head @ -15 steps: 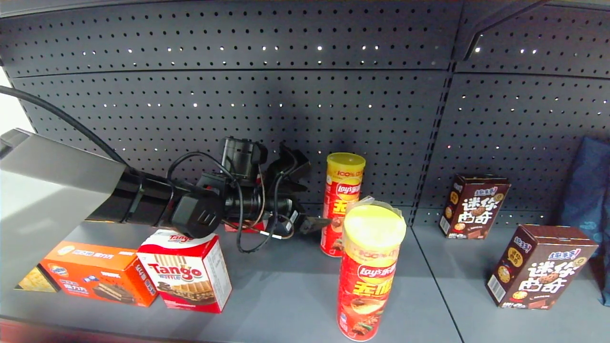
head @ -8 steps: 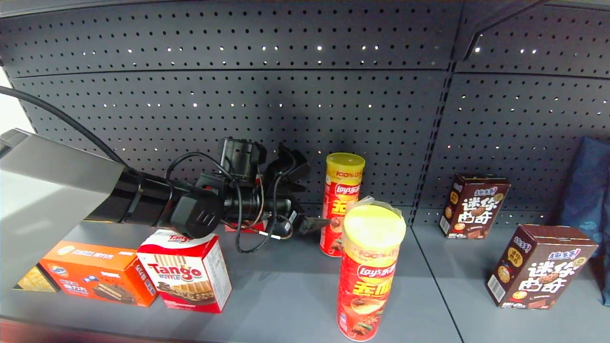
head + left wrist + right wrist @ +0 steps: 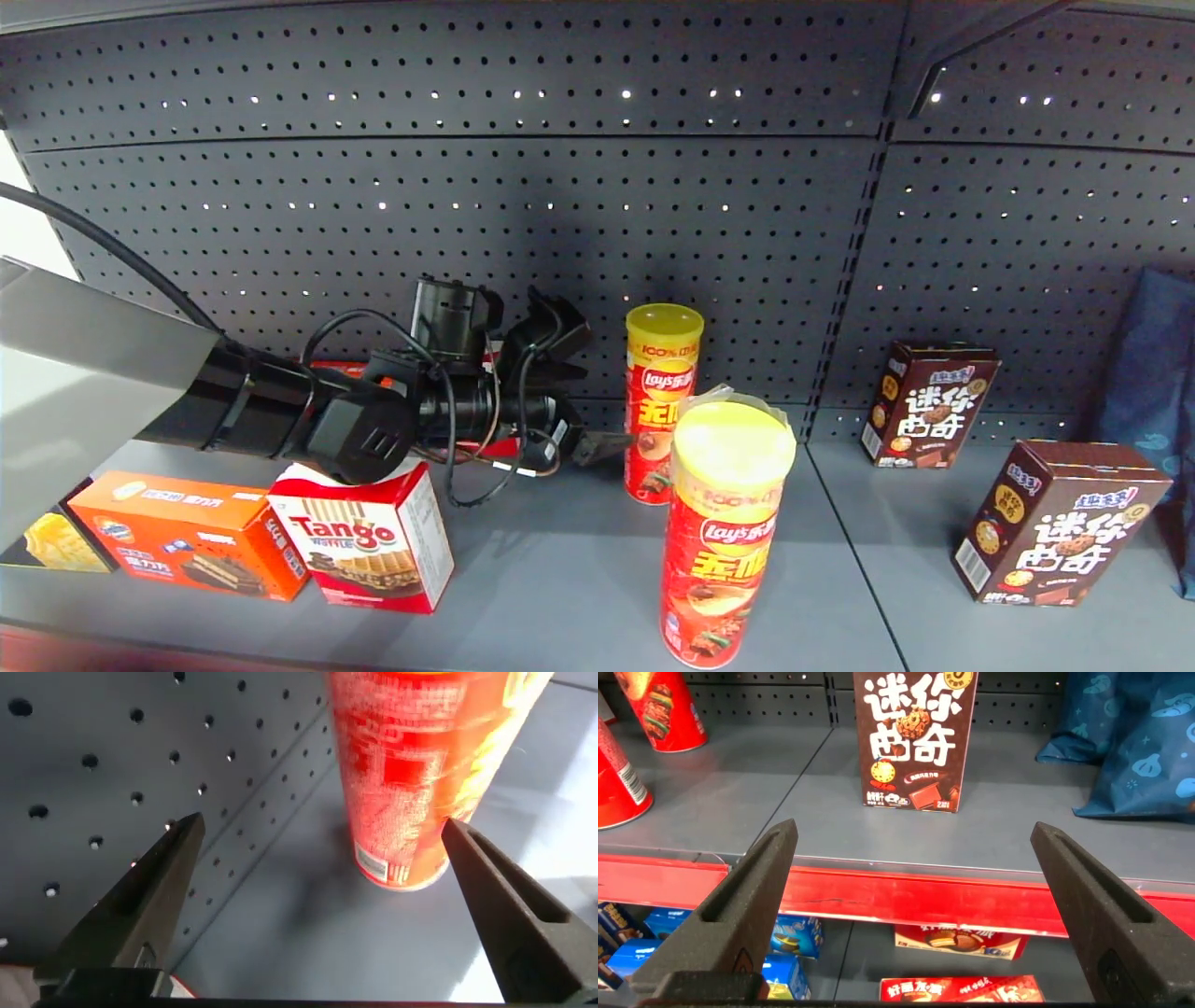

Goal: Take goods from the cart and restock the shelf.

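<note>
Firstly, from the head: find the left claw (image 3: 586,401) low over the shelf (image 3: 560,579), fingers apart and clamped on nothing, tips just beside the rear chip can (image 3: 661,401); contact between the lower tip and the can not clear enough to call. Note that can upright near the pegboard (image 3: 560,215), behind the front chip can (image 3: 724,532), and count it as the stocked item; hence judge the step in hand as letting go cleanly and backing off. Mind the wafer box (image 3: 369,537) directly under the left arm (image 3: 280,420), and the loose cables (image 3: 467,467) hanging by the wrist. Next, from the left wrist: see the rear chip can (image 3: 411,775) standing on its base just beyond the left claw (image 3: 322,831), both fingers spread wider than the can. With fingers that wide, draw straight back along the arm's own line and avoid any sideways sweep, given a tall, narrow shape likely to tip at a light knock. Stay level as well, so as not to drag across the wafer box. Lastly, from the right wrist: see the right claw (image 3: 915,835) wide apart, gripping nothing, out in front of the red edge (image 3: 971,896) of the shelf, facing a cookie box (image 3: 913,737) with a blue bag (image 3: 1130,737) beside it. No call for that arm before finishing on the left.
</note>
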